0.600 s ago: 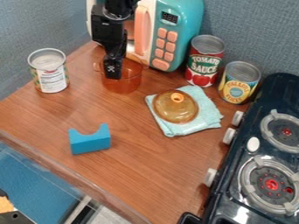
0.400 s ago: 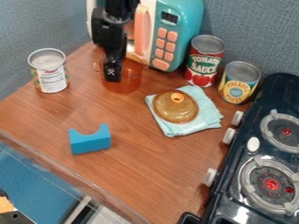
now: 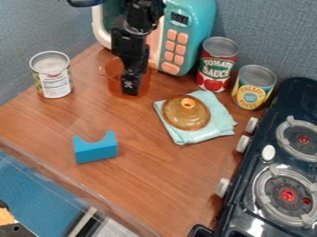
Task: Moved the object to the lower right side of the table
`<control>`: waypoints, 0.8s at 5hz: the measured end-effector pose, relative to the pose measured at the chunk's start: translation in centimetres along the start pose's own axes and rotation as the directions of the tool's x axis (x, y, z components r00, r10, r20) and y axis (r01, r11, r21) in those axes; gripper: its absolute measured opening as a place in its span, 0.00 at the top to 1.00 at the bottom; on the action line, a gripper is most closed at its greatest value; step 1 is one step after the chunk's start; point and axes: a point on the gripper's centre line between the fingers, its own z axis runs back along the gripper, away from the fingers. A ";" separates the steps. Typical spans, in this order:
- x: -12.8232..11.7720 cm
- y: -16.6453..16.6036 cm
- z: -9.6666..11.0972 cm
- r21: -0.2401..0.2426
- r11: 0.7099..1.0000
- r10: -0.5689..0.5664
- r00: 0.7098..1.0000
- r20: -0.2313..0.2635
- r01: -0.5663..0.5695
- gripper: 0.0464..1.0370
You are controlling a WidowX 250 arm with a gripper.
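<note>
The black gripper (image 3: 130, 88) hangs at the upper left of the middle, over and in front of an orange see-through pot (image 3: 141, 86) that stands on the wooden table (image 3: 158, 185). Part of the pot is hidden behind it. A blue block with a curved notch (image 3: 96, 150) lies at the lower left of the table. An amber lid (image 3: 186, 112) rests on a folded light-blue cloth (image 3: 219, 124), right of the gripper and nearer the camera. Which of these is the task's object, I cannot tell.
A toy microwave (image 3: 186, 28) stands behind the pot. Beside it are a tomato sauce can (image 3: 217, 65) and a pineapple can (image 3: 253, 88). Another can (image 3: 53, 76) stands at the left. The dark stove (image 3: 272, 152) borders the right side, and a blue surface lies lower left.
The arm and gripper have shifted to the right and slightly toward the camera, across the front of the pot. The pot, lid, cloth and block have stayed in place.
</note>
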 end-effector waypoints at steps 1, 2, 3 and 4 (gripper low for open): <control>-2.3 -0.2 0.4 -0.041 0.996 -0.085 0.996 -0.032 0.083 0.04; -5.4 -0.7 0.4 -0.039 0.977 -0.214 0.973 -0.091 0.211 0.04; -7.9 -0.6 -0.5 -0.010 0.956 -0.293 0.948 -0.124 0.294 0.04; -8.8 -0.7 -1.2 0.011 0.945 -0.322 0.935 -0.148 0.327 0.04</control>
